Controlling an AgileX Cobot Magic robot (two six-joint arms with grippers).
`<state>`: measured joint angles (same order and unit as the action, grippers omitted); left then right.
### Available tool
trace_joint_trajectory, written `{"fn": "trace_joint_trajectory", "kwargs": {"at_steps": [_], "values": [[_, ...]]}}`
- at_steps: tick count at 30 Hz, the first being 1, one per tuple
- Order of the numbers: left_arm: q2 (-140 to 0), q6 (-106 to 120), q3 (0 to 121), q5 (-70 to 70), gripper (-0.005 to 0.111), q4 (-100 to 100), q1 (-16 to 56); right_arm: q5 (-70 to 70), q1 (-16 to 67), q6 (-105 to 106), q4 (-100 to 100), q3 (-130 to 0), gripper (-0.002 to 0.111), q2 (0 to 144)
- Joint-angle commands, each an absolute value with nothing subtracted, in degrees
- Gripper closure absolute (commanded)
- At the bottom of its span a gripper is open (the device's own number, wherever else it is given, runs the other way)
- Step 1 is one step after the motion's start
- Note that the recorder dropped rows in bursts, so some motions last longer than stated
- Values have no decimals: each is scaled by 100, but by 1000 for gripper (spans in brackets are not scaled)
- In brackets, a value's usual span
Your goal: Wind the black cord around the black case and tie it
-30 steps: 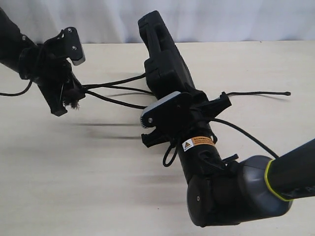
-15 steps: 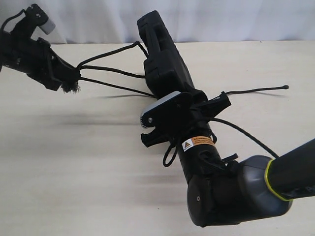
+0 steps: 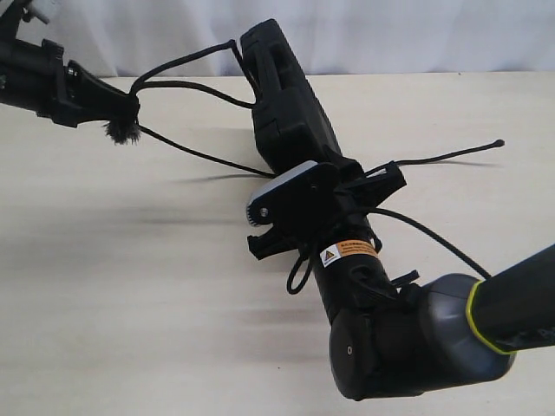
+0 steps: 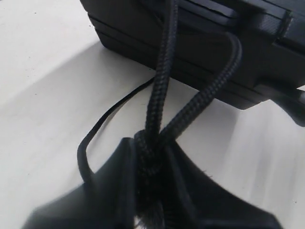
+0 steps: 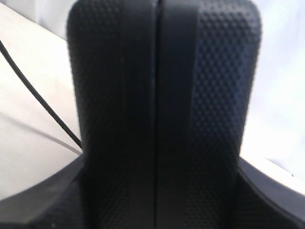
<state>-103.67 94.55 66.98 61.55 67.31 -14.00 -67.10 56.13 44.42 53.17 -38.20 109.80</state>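
The black case lies slantwise on the table, its near end in my right gripper, which is shut on it. In the right wrist view the textured case fills the frame between the fingers. The black cord loops round the case's far end. Two strands and a lower one run left to my left gripper, which is shut on them just above the frayed tuft. In the left wrist view the braided cord rises from the gripper to the case. The knob end lies at the right.
The pale table spreads under both arms. A white curtain hangs behind its far edge. The right arm's bulky body fills the lower right, with its own thin cable curving beside it.
My left gripper has risen and drawn back to the far left, and the upper cord strands now arch up loosely. The knob end has slid slightly toward the case. The right gripper has stayed still.
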Motion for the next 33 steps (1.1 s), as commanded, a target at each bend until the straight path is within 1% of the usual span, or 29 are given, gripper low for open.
{"fn": "trace_joint_trajectory", "kwargs": {"at_steps": [1, 7, 14, 25, 29, 33], "values": [[-10351, 9466, 6744, 6422, 107, 6825, -1398, -6996, 5581, 4407, 5132, -3829, 104, 10913], [-10351, 9633, 6744, 6823, 107, 7113, -1398, -6996, 5581, 4407, 5132, -3829, 104, 10913], [-10364, 9632, 6744, 6857, 107, 7245, -1398, -6996, 5581, 4407, 5132, -3829, 104, 10913], [-11225, 9278, 6744, 6848, 107, 6937, -1398, -6996, 5581, 4452, 5132, -3829, 104, 10913], [-11345, 9147, 6744, 6824, 107, 6609, -1388, -6996, 5581, 4582, 5094, -3829, 104, 10913], [-11373, 8972, 6744, 6623, 107, 6267, -1182, -6996, 5581, 4580, 5024, -3854, 104, 10913]]}}
